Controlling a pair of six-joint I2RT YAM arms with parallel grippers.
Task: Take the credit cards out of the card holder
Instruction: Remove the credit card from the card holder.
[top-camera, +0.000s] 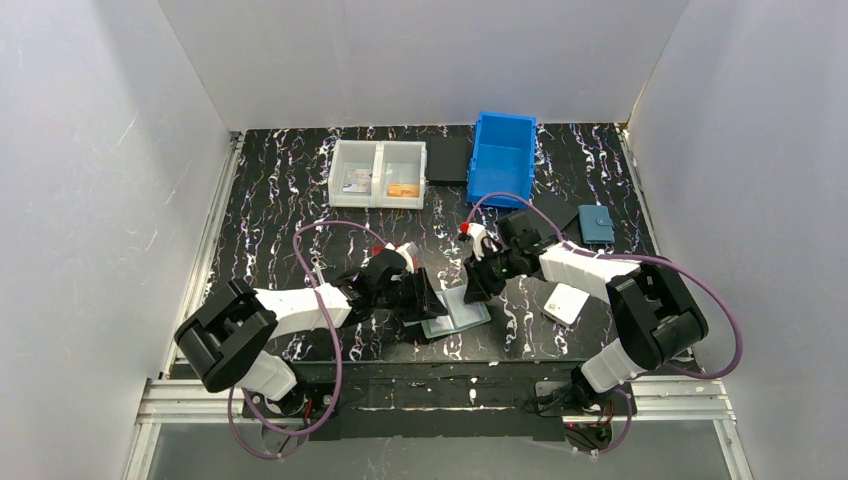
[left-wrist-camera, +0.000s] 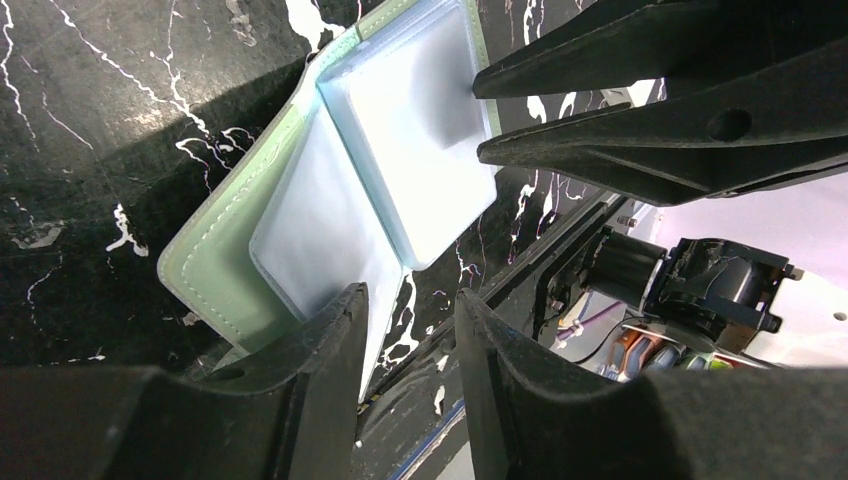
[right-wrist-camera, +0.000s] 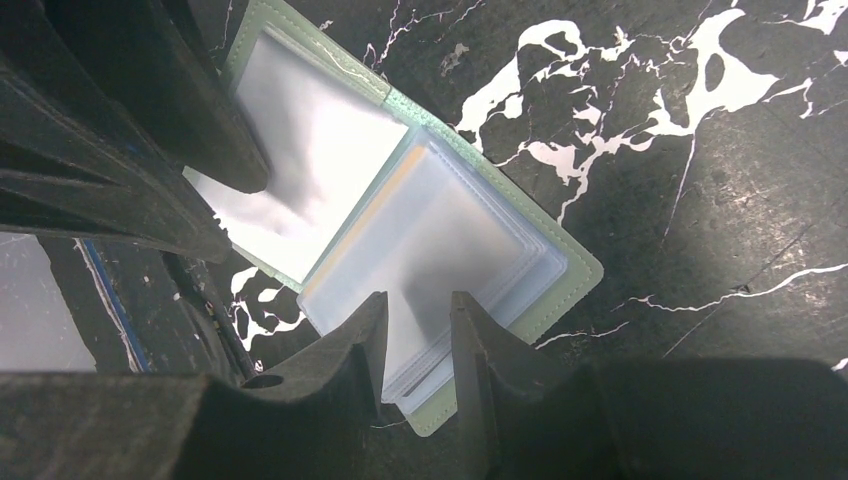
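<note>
Card holder (top-camera: 460, 318) is laid open on the tabletop (top-camera: 290, 200); left and right jaws are set narrowly apart at its sleeves (right-wrist-camera: 440, 240), grip not discernible.

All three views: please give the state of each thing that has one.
card holder, open flat
left fingers, slightly apart at a sleeve's edge
right fingers, slightly apart over the sleeve stack
blue wallet, closed
white wallet, closed
clear box, lidless, items in both compartments

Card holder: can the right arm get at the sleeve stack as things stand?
Likely yes. The right end effector is right at the open card holder, jaws astride the edge of the sleeve stack, nothing between. The left end effector is over the other page.
</note>
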